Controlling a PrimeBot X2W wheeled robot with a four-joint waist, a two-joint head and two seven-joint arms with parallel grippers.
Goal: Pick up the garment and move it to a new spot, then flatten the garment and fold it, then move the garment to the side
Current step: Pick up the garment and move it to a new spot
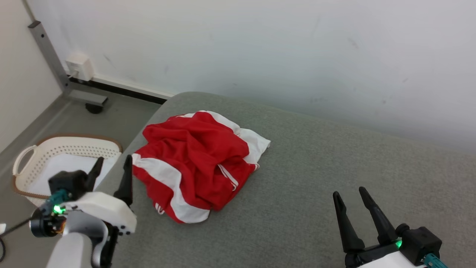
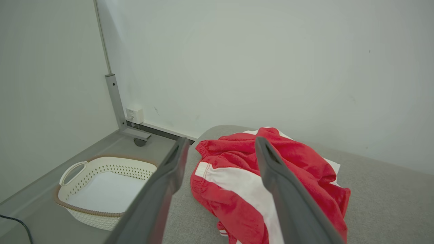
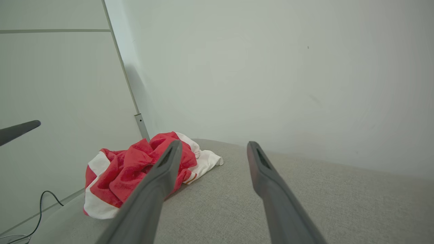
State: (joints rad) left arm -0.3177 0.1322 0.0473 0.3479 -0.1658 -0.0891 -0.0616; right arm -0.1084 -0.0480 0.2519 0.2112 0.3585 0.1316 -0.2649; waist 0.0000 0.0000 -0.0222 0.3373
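Observation:
A crumpled red and white garment (image 1: 197, 163) lies in a heap near the left end of the grey cushioned surface (image 1: 316, 175). My left gripper (image 1: 113, 163) hovers open just left of the heap, at the surface's edge, with nothing between its fingers. In the left wrist view the garment (image 2: 237, 179) sits just beyond the spread fingers (image 2: 169, 176) of my left gripper (image 2: 220, 142). My right gripper (image 1: 349, 193) stands open and empty at the lower right, well apart from the cloth. In the right wrist view my right gripper (image 3: 212, 144) points past the garment (image 3: 135, 166), which lies to its left.
A cream laundry basket (image 1: 33, 156) with white cloth inside stands on the floor to the left, below the surface's edge. A grey metal post (image 1: 48, 56) with a wheeled foot and a wall socket box (image 1: 79, 66) are behind it. A white wall backs the surface.

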